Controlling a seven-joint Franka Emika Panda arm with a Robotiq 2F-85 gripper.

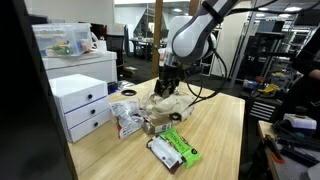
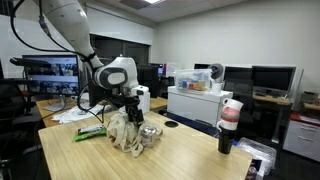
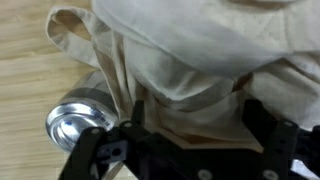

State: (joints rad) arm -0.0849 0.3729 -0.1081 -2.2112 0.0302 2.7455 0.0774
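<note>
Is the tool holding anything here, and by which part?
Nothing is held: the tool stands open over the beige cloth, beside a metal can.

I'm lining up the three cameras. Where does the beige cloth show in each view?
In an exterior view: the beige cloth is heaped mid-picture on the table.
In an exterior view: the cloth lies low, left of centre.
Wrist view: the cloth fills the upper part.
Shared landmark: the open gripper, just above the cloth in every view.
</note>
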